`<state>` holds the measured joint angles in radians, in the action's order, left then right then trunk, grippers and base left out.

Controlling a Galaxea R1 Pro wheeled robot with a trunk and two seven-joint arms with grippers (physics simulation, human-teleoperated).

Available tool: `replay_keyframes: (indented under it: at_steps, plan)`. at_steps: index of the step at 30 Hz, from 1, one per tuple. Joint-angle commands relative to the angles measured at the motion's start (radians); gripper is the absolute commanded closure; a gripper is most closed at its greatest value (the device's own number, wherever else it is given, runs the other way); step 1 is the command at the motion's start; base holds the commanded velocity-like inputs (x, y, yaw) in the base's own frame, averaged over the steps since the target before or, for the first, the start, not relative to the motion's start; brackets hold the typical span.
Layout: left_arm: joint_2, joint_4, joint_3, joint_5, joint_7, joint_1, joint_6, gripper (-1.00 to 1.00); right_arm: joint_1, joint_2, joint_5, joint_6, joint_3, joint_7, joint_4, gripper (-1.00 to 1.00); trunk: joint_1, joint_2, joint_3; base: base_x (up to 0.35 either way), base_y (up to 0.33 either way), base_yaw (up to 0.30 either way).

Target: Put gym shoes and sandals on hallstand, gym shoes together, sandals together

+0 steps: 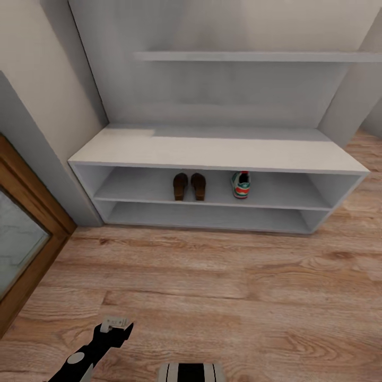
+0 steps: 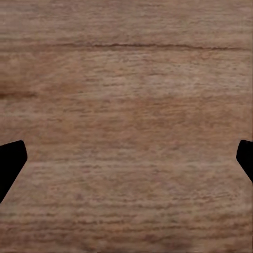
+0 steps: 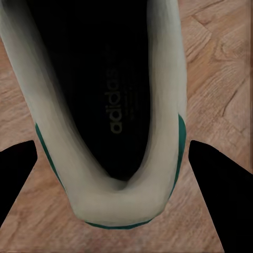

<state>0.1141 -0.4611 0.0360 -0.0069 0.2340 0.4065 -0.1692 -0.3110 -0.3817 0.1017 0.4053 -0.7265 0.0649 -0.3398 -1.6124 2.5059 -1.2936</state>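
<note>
The hallstand (image 1: 212, 151) stands against the wall ahead. In its upper shelf slot the two brown sandals (image 1: 189, 187) lie side by side, and one gym shoe (image 1: 240, 184) sits a little to their right, heel towards me. The other gym shoe (image 3: 105, 205) is seen from above in the right wrist view, its white heel with green trim between the fingers of my right gripper (image 3: 112, 145), which is shut on it above the corridor floor (image 1: 239, 286). My left gripper (image 1: 115, 324) hangs open over bare planks, nothing between its fingers (image 2: 10, 163).
A wood-framed glass door (image 1: 21, 249) stands at the left. A floating shelf (image 1: 254, 56) hangs above the bench. The lower shelf slot (image 1: 207, 216) holds nothing. A wide stretch of plank floor lies between me and the rack.
</note>
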Motion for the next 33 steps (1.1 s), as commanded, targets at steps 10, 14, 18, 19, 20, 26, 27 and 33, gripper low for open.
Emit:
replay_keyframes:
  at_steps: [10, 14, 18, 19, 20, 26, 27, 33]
  plan:
    - [0.006, 0.001, 0.009, 0.019, 0.003, 0.001, -0.006, -1.0, 0.0, 0.002, 0.01, 0.004, 0.002, -0.002, 0.001, 1.0, 0.0, 0.0, -0.001, -0.026, 0.019, 0.0]
    - [0.038, 0.002, 0.123, 0.069, 0.015, 0.0, -0.083, -1.0, 0.0, 0.006, -0.047, 0.002, 0.035, -0.006, 0.094, 1.0, 0.0, 0.0, -0.001, 0.0, 0.0, 0.0]
    - [0.056, 0.008, 0.134, 0.07, 0.016, 0.001, -0.093, -1.0, -0.002, 0.038, -0.133, 0.0, 0.103, -0.006, 0.091, 1.0, 0.0, 0.0, -0.001, 0.0, 0.0, 0.0]
    - [0.059, 0.008, 0.135, 0.07, 0.017, 0.001, -0.094, -1.0, -0.002, 0.06, -0.152, -0.002, 0.122, -0.007, 0.079, 1.0, 0.0, 0.0, -0.001, 0.0, 0.0, 0.0]
    - [0.061, 0.009, 0.136, 0.068, 0.017, 0.001, -0.095, -1.0, -0.002, 0.084, -0.166, -0.005, 0.138, -0.007, 0.06, 1.0, 0.0, 0.0, -0.001, 0.0, 0.0, 0.0]
    - [0.061, 0.016, 0.135, 0.06, 0.018, 0.0, -0.096, -1.0, -0.003, 0.169, -0.2, -0.103, 0.242, -0.006, -0.055, 1.0, 0.0, 0.0, -0.001, 0.0, 0.0, 0.0]
    - [0.061, 0.016, 0.134, 0.059, 0.018, 0.0, -0.096, -1.0, -0.004, 0.184, -0.204, -0.15, 0.274, -0.006, -0.084, 1.0, 0.0, 0.0, -0.001, 0.0, 0.0, 0.0]
    - [0.064, 0.018, 0.134, 0.059, 0.018, 0.0, -0.097, -1.0, -0.025, 0.266, -0.208, -0.374, 0.38, -0.006, -0.237, 1.0, 0.0, 0.0, -0.001, 0.0, 0.0, 0.0]
